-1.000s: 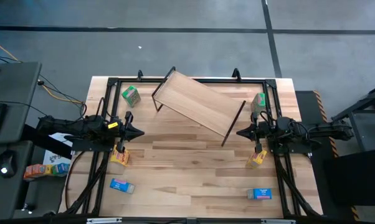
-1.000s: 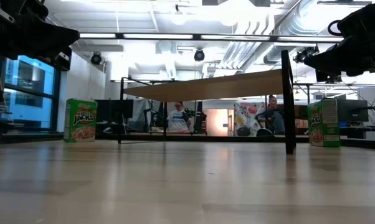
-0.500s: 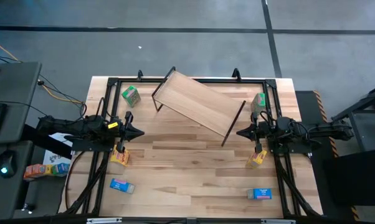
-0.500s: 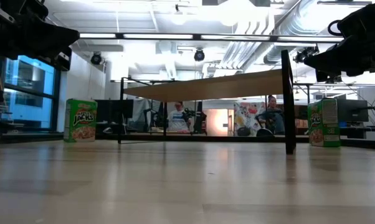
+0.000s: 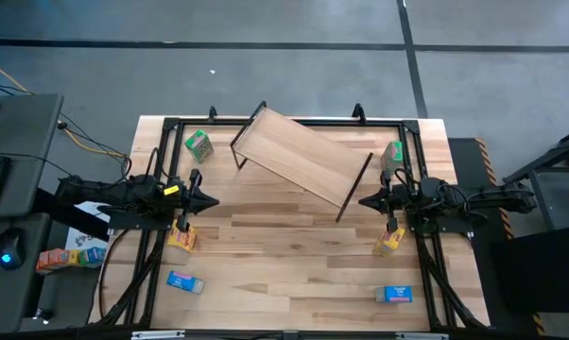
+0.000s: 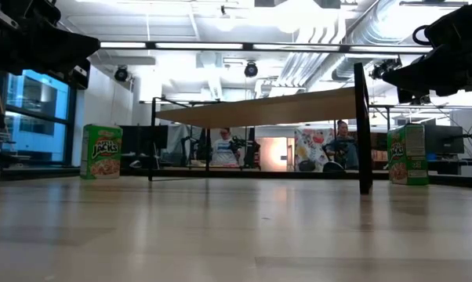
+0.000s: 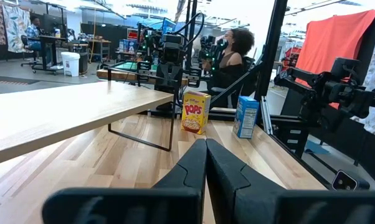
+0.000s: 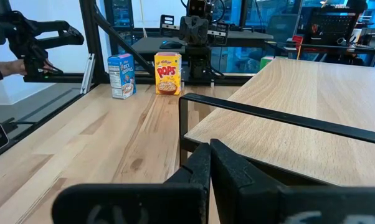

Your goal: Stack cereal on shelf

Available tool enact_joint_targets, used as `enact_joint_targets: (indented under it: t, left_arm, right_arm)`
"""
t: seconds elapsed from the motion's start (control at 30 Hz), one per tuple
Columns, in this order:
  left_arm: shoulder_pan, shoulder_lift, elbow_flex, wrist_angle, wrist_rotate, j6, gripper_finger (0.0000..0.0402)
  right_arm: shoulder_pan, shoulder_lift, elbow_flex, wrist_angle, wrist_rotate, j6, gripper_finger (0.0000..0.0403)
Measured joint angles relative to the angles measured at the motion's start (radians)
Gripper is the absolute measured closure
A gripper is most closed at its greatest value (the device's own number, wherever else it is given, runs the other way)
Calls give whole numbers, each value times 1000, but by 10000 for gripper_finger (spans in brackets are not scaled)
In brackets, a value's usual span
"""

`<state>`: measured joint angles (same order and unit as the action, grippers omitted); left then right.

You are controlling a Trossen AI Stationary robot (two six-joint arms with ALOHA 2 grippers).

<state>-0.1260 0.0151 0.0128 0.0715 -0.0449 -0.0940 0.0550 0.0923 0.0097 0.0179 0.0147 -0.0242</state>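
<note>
Tabletop point(image 5: 294, 246) carrying shelf point(image 5: 301, 156), lying diagonally between pressed-together left end effector point(image 5: 212, 200) and right end effector point(image 5: 364, 200); people showing in low and wrist views.

**Hidden / cut off / unreadable**

Low view: both arms cropped by top edge, grippers partly in frame; yellow and blue boxes don't show. High view: box print too small to read; left yellow box point(image 5: 181, 236) and right yellow box point(image 5: 389, 242) each partly covered by arm hardware. Left wrist view: shelf point(image 7: 63, 115) cut by pic edge. Right wrist view: shelf's far end cropped.
</note>
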Motion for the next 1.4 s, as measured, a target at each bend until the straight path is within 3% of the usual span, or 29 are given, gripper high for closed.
enact_joint_targets:
  t: [1.4]
  left_arm:
    - [0,0,0,16,0,-33,401]
  right_arm:
    - [0,0,0,0,0,-1,403]
